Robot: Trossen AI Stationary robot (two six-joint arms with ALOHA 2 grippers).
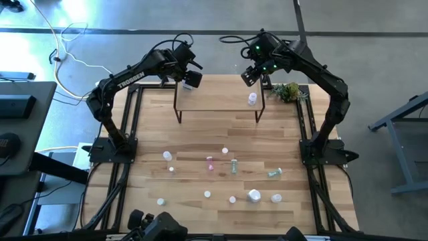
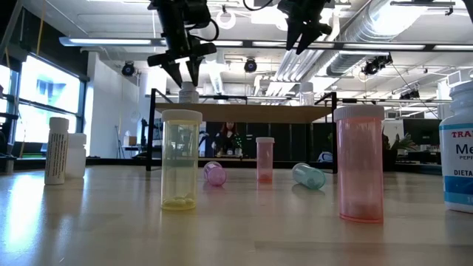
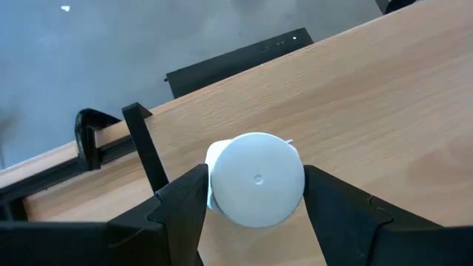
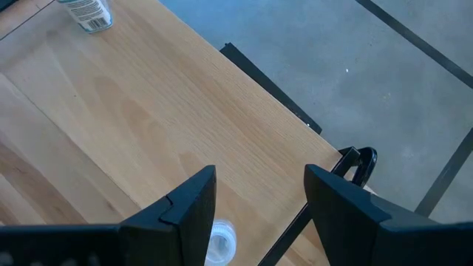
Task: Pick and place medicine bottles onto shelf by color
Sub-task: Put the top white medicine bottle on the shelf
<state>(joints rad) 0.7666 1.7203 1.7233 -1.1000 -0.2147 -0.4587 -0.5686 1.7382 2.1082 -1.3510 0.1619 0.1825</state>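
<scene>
High view: shelf (image 1: 217, 94) at far edge of tabletop (image 1: 194, 134). Left gripper (image 1: 189, 79) above shelf's left end; right gripper (image 1: 253, 75) above its right end, near a white bottle (image 1: 252, 99) standing on the board. Plant sprig (image 1: 287, 91) just beside shelf's right end. Loose medicine bottles (image 1: 233, 166) scattered across near half of tabletop, well apart from shelf: white, pink and green pieces, one wider white jar (image 1: 254, 195).

Low view: yellow vial (image 2: 181, 159) and pink vial (image 2: 360, 164) upright in foreground; small pink bottle (image 2: 264, 159) upright behind; two more lying on their sides. White-capped bottle (image 2: 188, 94) on shelf under left gripper (image 2: 185, 72), fingers spread either side above it. Right gripper (image 2: 301, 37) higher, clear of the board.

Left wrist view: fingers (image 3: 177, 210) parted, flanking white round cap (image 3: 256, 179); contact apparently none, though gap is slim.

Right wrist view: fingers (image 4: 191, 203) parted, holding nothing; one white bottle (image 4: 220, 242) below, another labelled bottle (image 4: 87, 12) at shelf's far end.
</scene>
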